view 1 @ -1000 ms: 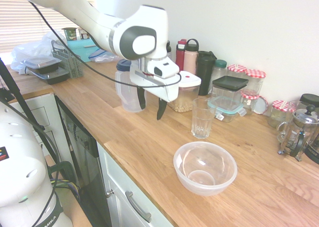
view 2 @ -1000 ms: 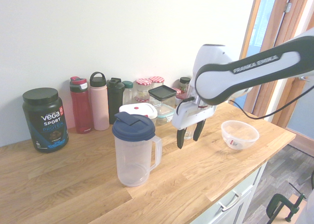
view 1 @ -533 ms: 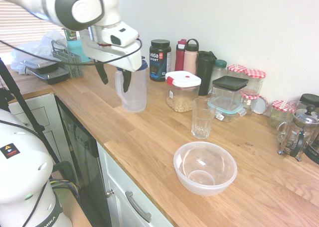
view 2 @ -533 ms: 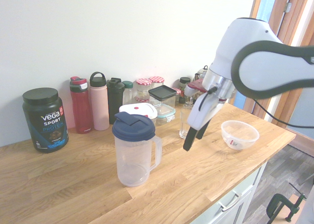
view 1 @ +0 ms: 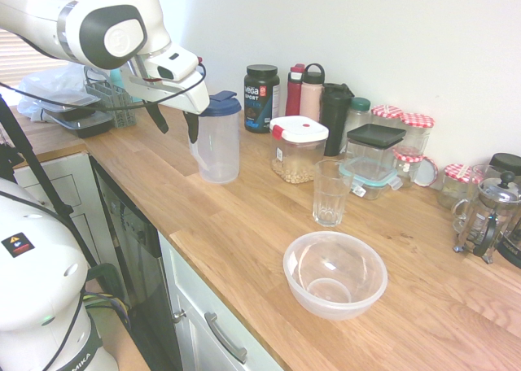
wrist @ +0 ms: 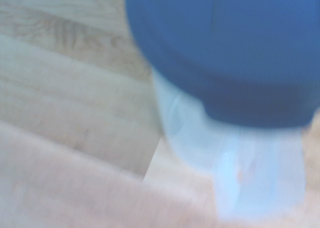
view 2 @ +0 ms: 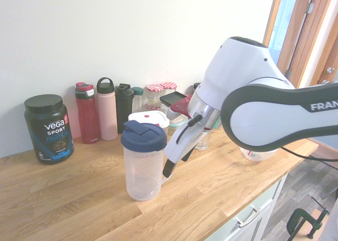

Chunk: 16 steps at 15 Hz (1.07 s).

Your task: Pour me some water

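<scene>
On the wooden kitchen tabletop (view 1: 244, 224), the hand (view 1: 174, 124) hovers empty with fingers wide beside the handle of the blue-lidded pitcher (view 1: 217, 140), so the approach is under way, and next it must close on the handle before tipping toward the empty glass (view 1: 331, 192).

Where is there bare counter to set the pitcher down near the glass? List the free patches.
Bare wood runs along the counter's front edge between the pitcher and the clear bowl, and between the pitcher and the glass. The wall side is crowded with bottles, jars and the red-lidded container.
</scene>
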Available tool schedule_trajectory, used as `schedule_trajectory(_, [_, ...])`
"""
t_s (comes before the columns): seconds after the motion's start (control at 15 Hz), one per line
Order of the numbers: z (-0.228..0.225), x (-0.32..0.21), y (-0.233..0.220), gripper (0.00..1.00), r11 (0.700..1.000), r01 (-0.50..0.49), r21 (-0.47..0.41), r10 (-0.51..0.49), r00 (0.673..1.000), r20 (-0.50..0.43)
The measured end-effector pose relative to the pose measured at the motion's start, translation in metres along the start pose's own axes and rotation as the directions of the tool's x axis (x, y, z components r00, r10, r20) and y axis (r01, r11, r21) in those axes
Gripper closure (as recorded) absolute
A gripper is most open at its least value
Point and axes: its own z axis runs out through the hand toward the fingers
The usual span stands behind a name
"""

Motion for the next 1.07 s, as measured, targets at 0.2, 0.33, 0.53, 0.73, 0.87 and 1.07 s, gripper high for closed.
schedule_trajectory(0.2, [0.003, 0.019, -0.015, 1.0, 1.0, 0.002, -0.005, -0.002, 1.0, -0.005])
schedule_trajectory(0.33, [0.01, 0.021, -0.02, 1.0, 1.0, 0.014, -0.016, -0.014, 1.0, 0.004])
schedule_trajectory(0.53, [0.021, 0.021, -0.02, 1.0, 0.999, 0.02, -0.034, -0.02, 1.0, 0.022])
schedule_trajectory(0.73, [0.025, 0.02, -0.02, 1.0, 0.998, 0.037, -0.042, -0.037, 0.999, 0.006])
schedule_trajectory(0.87, [0.027, 0.018, -0.021, 1.0, 0.998, 0.044, -0.046, -0.044, 0.999, 0.0])
schedule_trajectory(1.07, [0.033, 0.02, -0.022, 1.0, 0.998, 0.052, -0.046, -0.052, 0.999, -0.006])
